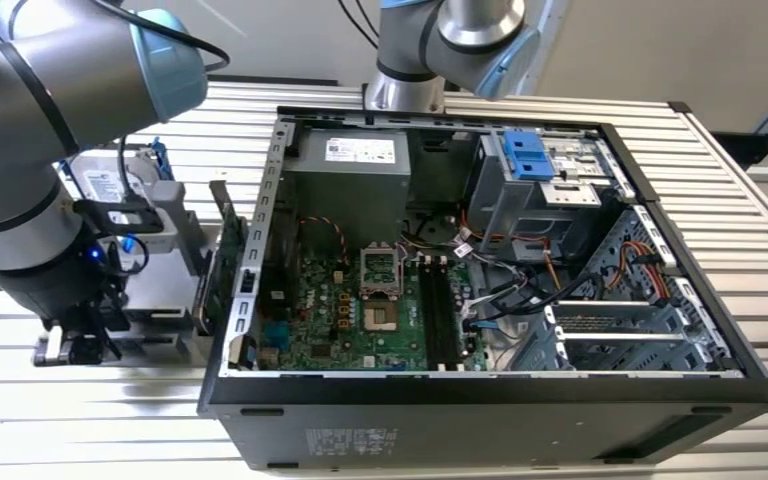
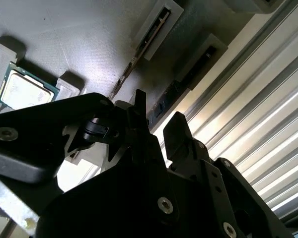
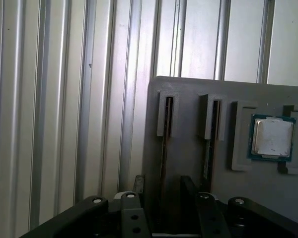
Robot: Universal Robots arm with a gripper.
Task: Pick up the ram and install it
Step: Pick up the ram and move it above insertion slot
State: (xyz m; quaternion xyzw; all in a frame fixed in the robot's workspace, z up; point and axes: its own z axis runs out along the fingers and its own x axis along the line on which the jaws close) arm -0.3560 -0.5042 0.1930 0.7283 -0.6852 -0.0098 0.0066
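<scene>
Grey holder on slatted counter: ram stands on edge in the slot nearest the holder's edge, claw spread open astride it, gripping nothing; an off-centre close could cock the ram, jamming it in its slot.

1. Finding: a robotics laboratory or test cell.
2. Counter: ribbed aluminium profile across its whole surface, as on machine benches.
3. One grey jointed industrial arm: its wrist at the exterior view's left, its base standing at the counter's far edge.
4. An opened computer case lies on its side, its motherboard exposed.
5. A grey slotted fixture holds the ram and a processor.
</scene>
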